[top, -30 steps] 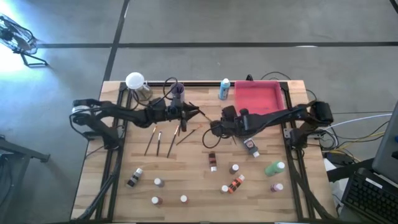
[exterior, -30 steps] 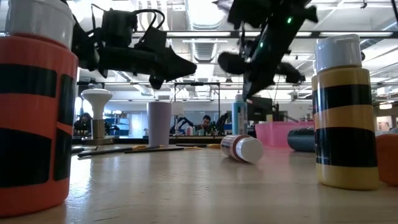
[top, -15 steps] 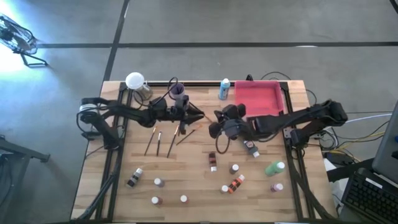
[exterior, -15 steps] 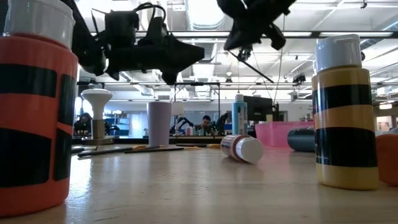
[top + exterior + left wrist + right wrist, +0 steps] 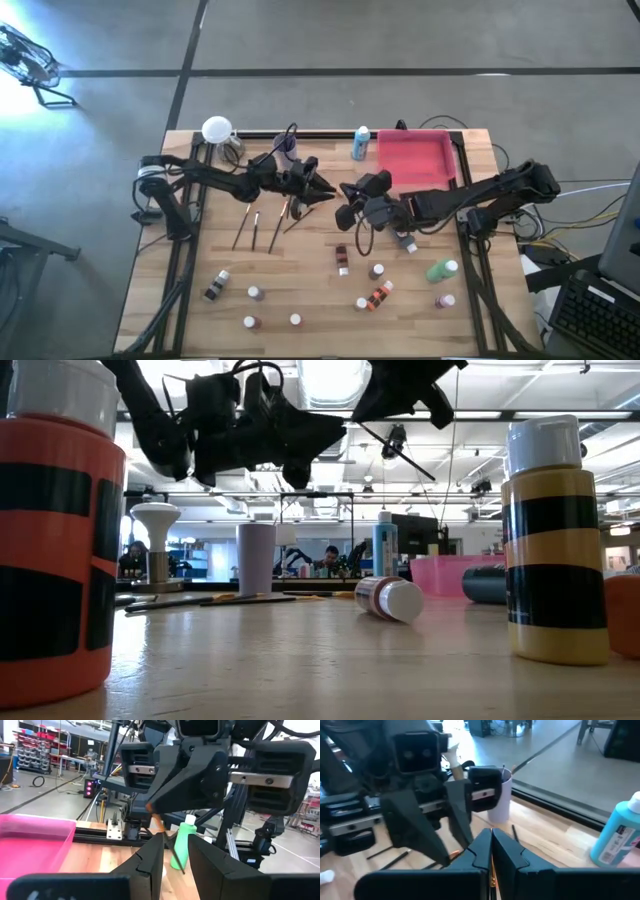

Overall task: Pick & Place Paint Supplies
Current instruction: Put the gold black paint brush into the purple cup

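claws (image 5: 322, 188) closer now — brush (image 5: 362, 236) between

Pink tray (image 5: 414, 158) at table's (image 5: 300, 285) far edge; lilac cup (image 5: 256, 559) upright.

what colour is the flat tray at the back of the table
Pink. The tray shows best in the high view, at the table's far edge on the right arm's side.

Both arms are matte black, built of jointed tubular links with black cables looping off them. The left gripper (image 5: 325, 193) and right gripper (image 5: 343, 192) have blocky black bodies (silver rails with small screws) and tapered black fingers (image 5: 150, 857).
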You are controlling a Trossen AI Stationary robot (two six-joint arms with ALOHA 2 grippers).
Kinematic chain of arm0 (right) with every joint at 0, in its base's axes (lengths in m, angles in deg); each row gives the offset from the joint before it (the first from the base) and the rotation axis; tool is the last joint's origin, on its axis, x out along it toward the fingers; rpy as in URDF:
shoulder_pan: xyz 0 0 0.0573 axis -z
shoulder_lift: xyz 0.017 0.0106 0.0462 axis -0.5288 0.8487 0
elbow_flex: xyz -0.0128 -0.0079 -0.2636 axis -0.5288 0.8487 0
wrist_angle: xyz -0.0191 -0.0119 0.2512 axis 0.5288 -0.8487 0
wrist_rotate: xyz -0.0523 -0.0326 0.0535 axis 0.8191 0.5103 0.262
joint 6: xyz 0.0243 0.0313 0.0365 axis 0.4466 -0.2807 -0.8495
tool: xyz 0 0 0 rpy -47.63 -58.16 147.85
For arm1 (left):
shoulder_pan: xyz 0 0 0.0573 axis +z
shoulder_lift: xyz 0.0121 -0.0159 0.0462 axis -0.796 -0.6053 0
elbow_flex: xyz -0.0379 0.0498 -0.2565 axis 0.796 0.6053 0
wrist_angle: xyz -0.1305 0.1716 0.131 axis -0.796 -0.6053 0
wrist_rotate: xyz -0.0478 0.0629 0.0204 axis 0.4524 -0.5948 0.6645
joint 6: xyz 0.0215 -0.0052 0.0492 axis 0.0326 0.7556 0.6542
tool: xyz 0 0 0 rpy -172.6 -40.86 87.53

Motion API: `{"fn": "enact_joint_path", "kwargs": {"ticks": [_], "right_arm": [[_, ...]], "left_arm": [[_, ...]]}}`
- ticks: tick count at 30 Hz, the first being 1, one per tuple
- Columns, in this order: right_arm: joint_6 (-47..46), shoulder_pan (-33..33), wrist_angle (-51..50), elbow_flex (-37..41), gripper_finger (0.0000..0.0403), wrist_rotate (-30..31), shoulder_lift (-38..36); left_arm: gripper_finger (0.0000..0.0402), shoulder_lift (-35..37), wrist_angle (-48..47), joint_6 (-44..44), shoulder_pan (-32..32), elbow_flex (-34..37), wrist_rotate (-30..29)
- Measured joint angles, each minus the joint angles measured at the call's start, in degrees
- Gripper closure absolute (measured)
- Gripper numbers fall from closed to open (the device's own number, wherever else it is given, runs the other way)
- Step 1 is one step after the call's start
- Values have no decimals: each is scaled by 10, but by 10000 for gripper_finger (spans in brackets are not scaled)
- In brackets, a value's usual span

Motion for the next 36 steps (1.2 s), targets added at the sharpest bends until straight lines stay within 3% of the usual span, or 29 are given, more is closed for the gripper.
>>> {"fn": "enact_joint_path", "kwargs": {"ticks": [9,36], "right_arm": [[40,-11,39,-2,395,-15,0],[52,-11,40,-12,395,-30,1]], "left_arm": [[307,0,-56,13,0,-36,56],[307,0,-68,21,-4,-64,47]]}}
